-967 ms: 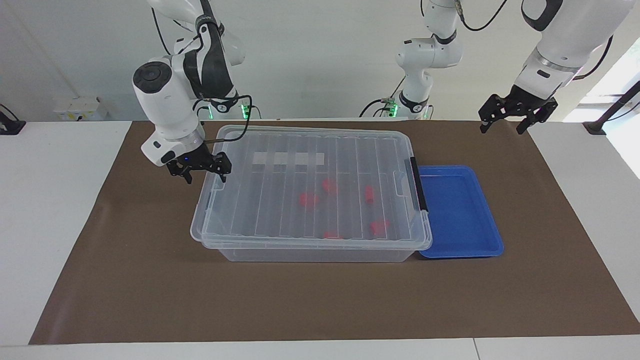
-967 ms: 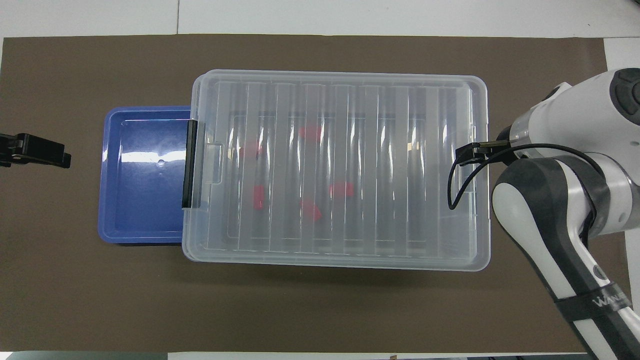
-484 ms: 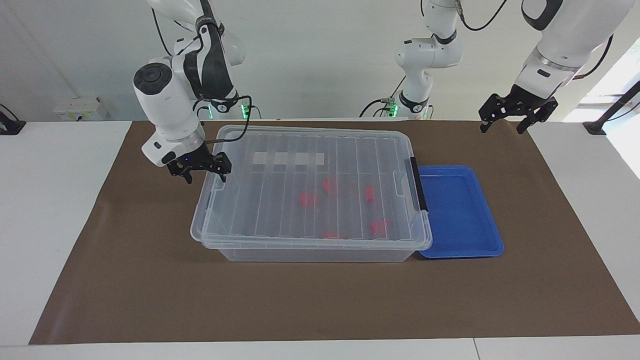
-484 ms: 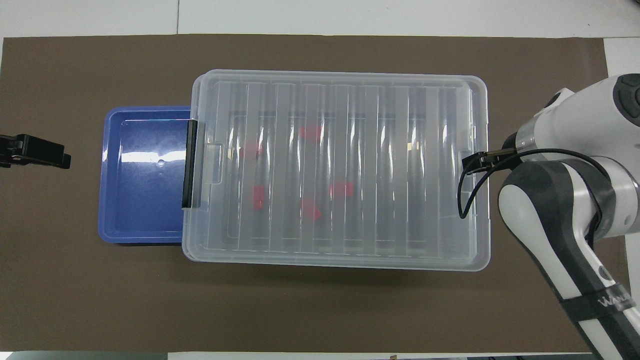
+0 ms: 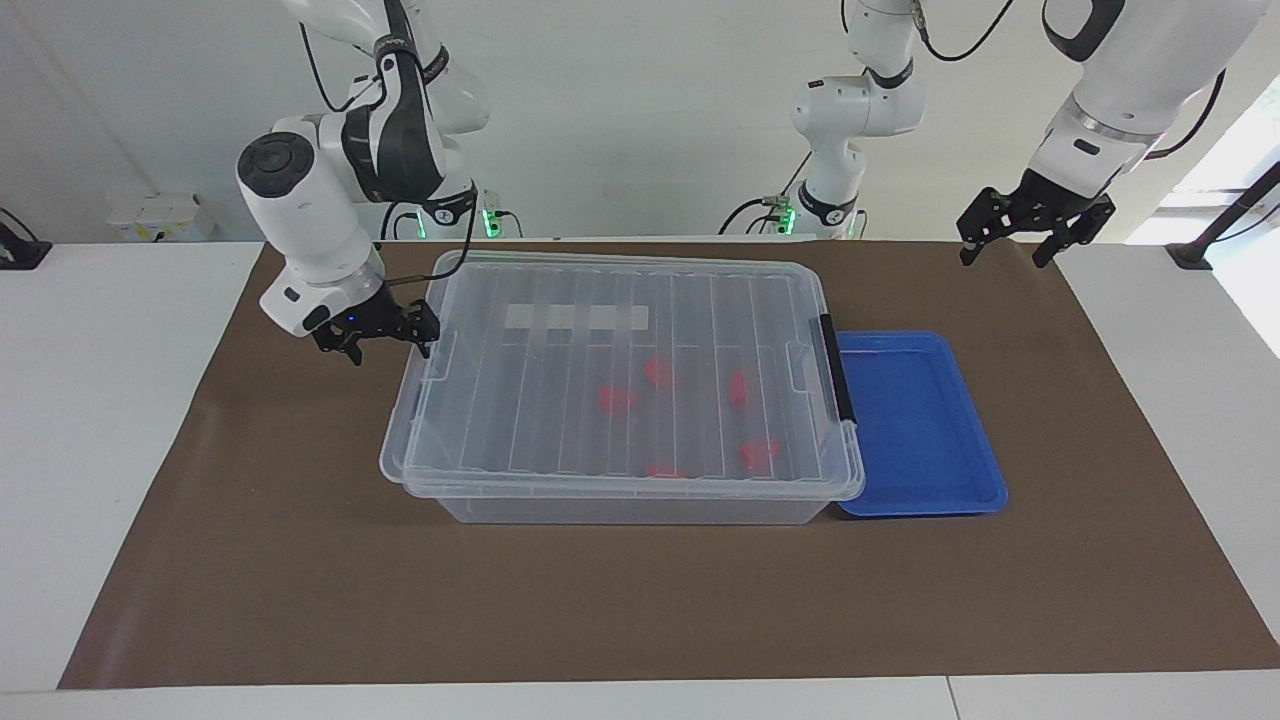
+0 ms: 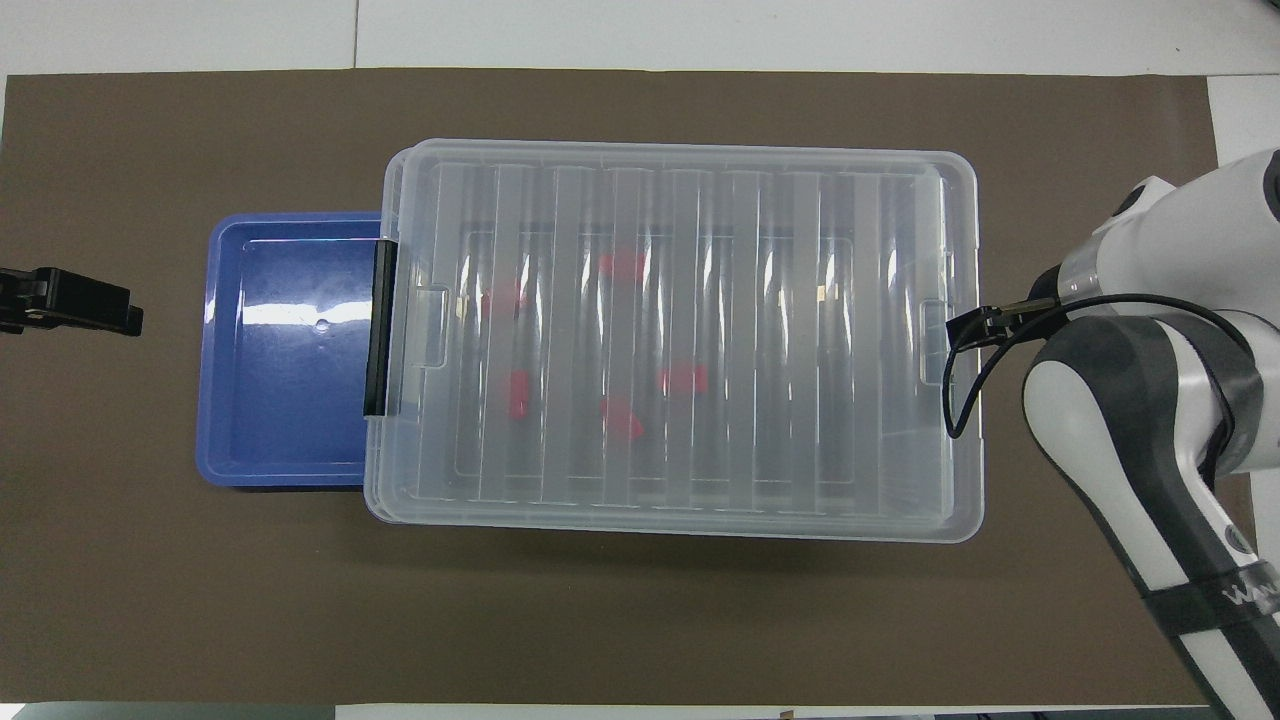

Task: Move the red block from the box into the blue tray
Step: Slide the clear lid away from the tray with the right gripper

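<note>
The right gripper (image 5: 375, 340), jaws wide and empty, hangs just off the box (image 5: 620, 380) at the right arm's end; the left gripper (image 5: 1035, 235), also open and empty, waits over the middle of the mat's left edge. One lidded box, one blue tray (image 5: 920, 425) touching its latch end, five red pieces inside, the red block (image 5: 738, 388) nearest the tray.

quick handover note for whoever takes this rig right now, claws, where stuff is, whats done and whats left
Right claw: open, empty, at the end of the box toward the right arm.
Left claw: open, empty, waiting in the air at the left arm's end of the table.
Box: clear lid on, black latch on the end beside the blue tray.
Red block: inside the box with other red pieces.
Tray: nothing in it.
Done: nothing. Left: take the lid off, pick the block, place it in the tray.
</note>
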Available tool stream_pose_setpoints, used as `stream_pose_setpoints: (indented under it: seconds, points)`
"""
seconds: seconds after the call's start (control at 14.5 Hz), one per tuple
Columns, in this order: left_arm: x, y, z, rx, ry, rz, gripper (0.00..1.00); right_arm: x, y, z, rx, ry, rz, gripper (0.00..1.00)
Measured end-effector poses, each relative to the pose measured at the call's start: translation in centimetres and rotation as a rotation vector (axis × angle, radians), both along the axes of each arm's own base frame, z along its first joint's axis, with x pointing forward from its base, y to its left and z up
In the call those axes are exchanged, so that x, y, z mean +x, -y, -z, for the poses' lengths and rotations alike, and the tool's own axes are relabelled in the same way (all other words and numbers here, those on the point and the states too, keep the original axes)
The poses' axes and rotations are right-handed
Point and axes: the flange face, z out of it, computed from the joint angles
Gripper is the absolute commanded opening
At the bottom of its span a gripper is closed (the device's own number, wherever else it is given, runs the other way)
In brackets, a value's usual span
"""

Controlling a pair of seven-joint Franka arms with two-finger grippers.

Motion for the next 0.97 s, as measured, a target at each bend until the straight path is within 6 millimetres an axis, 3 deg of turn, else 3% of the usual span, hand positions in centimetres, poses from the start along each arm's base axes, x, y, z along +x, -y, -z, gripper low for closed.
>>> stream_pose_setpoints:
  seconds: [0.97]
  points:
    - [0.1,0.5,0.4,0.0,0.011,0.008,1.0,0.0,5.3,-0.1,0.006,0.001,-0.063,1.0]
